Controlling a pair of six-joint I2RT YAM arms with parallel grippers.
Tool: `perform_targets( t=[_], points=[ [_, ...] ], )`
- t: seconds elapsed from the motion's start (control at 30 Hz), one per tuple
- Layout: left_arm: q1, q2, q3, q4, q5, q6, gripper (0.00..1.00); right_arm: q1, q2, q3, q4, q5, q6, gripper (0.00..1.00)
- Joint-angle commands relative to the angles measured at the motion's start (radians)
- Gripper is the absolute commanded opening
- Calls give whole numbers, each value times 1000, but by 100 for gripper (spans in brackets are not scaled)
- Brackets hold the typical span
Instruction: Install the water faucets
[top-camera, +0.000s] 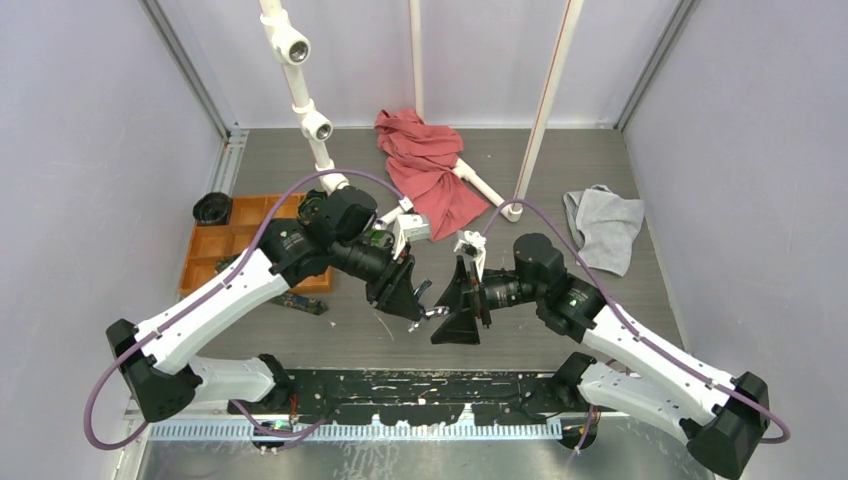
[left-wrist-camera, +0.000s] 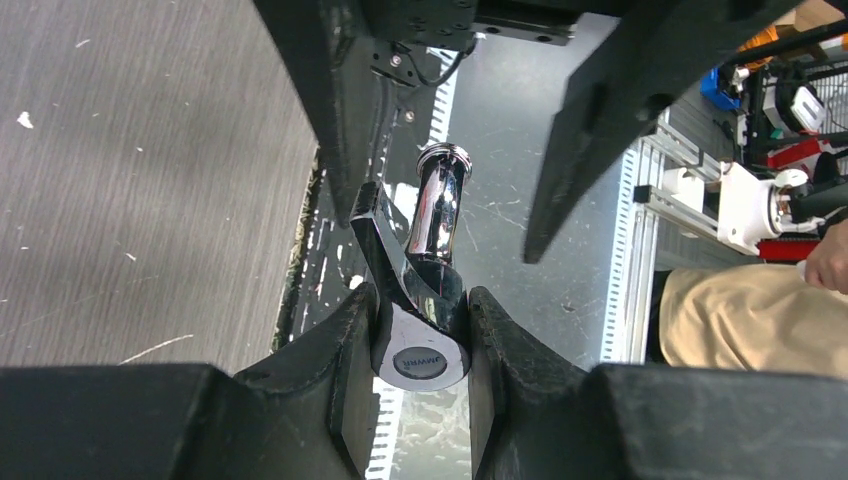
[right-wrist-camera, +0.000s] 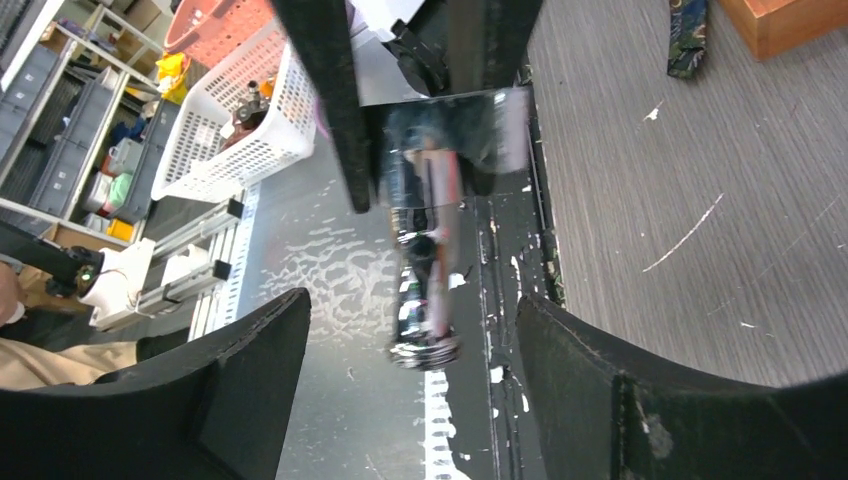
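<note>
A shiny silver water faucet (left-wrist-camera: 432, 235) is held above the table's near edge. My left gripper (left-wrist-camera: 420, 345) is shut on its round capped body, and the spout sticks out away from the fingers. In the top view the faucet (top-camera: 432, 312) hangs between the two grippers, which face each other. My right gripper (right-wrist-camera: 412, 375) stands open, its black fingers (right-wrist-camera: 240, 370) wide on either side of the blurred spout end (right-wrist-camera: 425, 300) without touching it. The left gripper (top-camera: 408, 292) and the right gripper (top-camera: 452, 305) nearly meet at mid-table.
A white pipe with open tee fittings (top-camera: 300, 90) rises at the back left. A red cloth (top-camera: 430, 170) lies behind the grippers and a grey cloth (top-camera: 605, 225) at the right. An orange tray (top-camera: 235, 240) sits at the left. A black mounting plate (top-camera: 430, 385) runs along the near edge.
</note>
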Motion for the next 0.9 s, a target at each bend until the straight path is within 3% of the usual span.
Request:
perform_targets(
  t=[0.0,0.27,0.43,0.73,0.87],
  points=[
    [3,8,39,2,82,-6,0,10,27,8,129,15,-34,77],
    [4,29,53,-1,105,-14,0,34,90,39,123,6,-98,68],
    [4,36,55,-1,121,-19,0,36,91,30,183,-19,-88,56],
    [3,75,53,12,155,-28,0,40,108,39,181,-59,-100,52],
    [4,77,48,10,149,-28,0,40,131,78,66,-80,-185,31]
  ],
)
